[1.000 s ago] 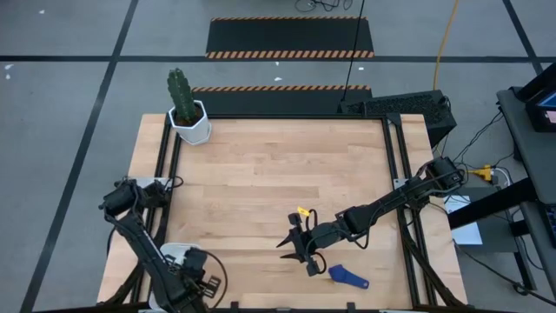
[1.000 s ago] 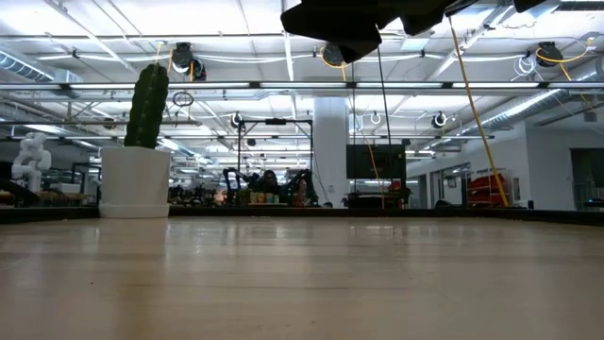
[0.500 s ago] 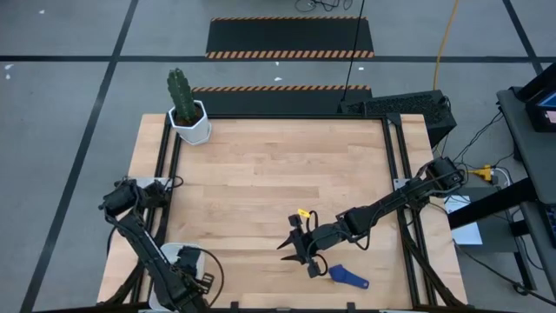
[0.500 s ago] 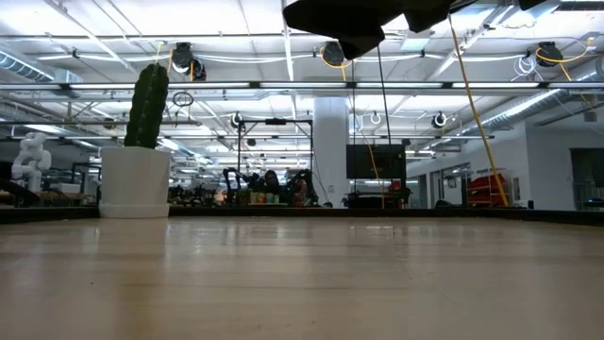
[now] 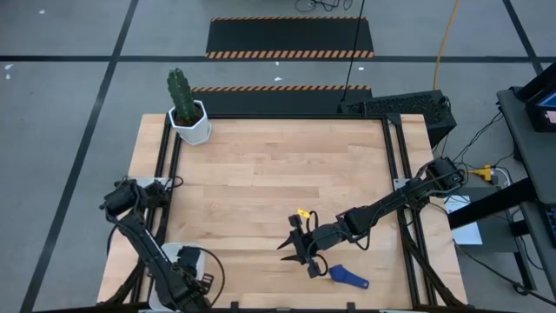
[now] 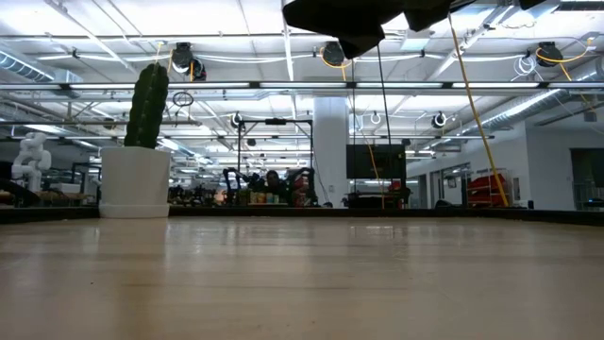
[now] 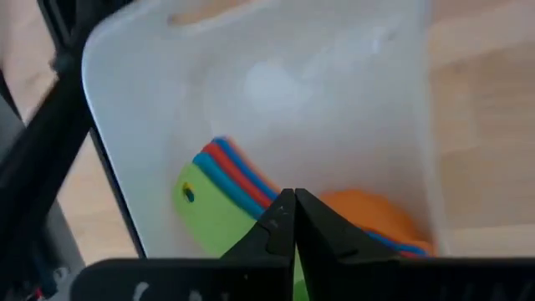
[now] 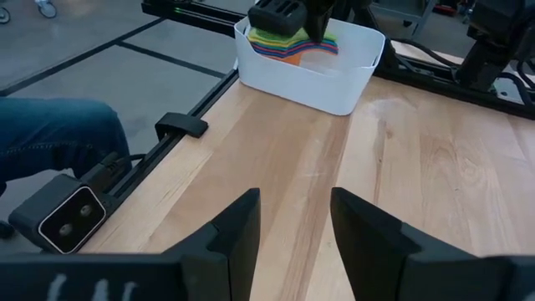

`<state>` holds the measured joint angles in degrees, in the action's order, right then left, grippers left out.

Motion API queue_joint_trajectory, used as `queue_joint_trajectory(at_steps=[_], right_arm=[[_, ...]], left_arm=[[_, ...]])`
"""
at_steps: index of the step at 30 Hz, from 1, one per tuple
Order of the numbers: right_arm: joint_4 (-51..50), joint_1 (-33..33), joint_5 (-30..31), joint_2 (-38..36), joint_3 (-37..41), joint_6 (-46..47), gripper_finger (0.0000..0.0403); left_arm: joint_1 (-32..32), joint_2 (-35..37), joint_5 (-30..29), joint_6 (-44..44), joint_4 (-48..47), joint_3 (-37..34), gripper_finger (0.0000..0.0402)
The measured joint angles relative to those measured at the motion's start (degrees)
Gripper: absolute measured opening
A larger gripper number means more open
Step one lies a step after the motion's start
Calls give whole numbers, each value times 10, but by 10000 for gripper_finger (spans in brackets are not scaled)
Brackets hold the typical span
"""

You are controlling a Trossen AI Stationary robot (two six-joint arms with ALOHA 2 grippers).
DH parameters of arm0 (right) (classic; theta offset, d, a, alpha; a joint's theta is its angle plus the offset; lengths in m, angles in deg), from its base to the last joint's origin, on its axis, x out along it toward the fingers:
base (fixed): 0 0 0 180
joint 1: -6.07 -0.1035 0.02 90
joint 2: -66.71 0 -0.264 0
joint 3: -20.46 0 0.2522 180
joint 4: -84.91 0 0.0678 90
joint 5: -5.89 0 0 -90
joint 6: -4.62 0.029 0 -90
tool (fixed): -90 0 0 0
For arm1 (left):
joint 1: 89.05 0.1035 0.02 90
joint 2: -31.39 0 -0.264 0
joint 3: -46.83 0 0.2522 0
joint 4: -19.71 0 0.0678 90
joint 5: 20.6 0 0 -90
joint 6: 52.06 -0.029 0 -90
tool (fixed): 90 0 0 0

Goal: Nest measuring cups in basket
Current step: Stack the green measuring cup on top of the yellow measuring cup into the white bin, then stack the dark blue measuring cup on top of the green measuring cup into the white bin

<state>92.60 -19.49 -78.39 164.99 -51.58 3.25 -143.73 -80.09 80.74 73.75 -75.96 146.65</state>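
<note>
The left tool [image 7: 293, 219] hangs right over the white basket [image 7: 351, 109] at the near left corner of the counter [image 5: 278, 174], fingers pinched fully together with nothing between them. Inside the basket there's a stack of measuring cups [image 7: 251, 196]: green handle on top, then red and light blue handle edges fanned out under it, and an orange cup [image 7: 368, 213] sitting right next to the fingertips. From the right wrist view you can see the same basket [image 8: 311, 75] across the counter with the colourful stack poking above its rim and the left arm's dark tool head directly on top of it. The right tool [image 8: 291, 219] is out over the near middle of the counter, fingers spread apart, gripping nothing. Just beside it in the high view lies the dark blue cup [image 5: 348, 277], near the front edge, and a small yellow bit [image 5: 302, 211] shows right by the arm, can't tell if it's touching. A cactus in a white pot [image 5: 188, 117] stands at the far left corner. A person's jeans-clad leg [image 8: 58, 138] shows off the counter's edge.
</note>
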Motion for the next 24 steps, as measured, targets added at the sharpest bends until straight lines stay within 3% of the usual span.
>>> queue_joint_trajectory(at_steps=[5, 13, 20, 24], right_arm=[[-49, -2, 2, -15, 0, 6, 142], [-323, -81, 108, -128, 0, 158, 142], [-509, -220, 135, -167, -1, 361, 142], [-561, -288, 105, -167, 0, 427, 142]], left_arm=[[13, 0, -95, -24, -72, 71, 7], [55, 2, -380, -217, -80, 137, 19], [107, 1, -495, -369, -31, 135, 21], [134, 1, -530, -484, 59, 135, 21]])
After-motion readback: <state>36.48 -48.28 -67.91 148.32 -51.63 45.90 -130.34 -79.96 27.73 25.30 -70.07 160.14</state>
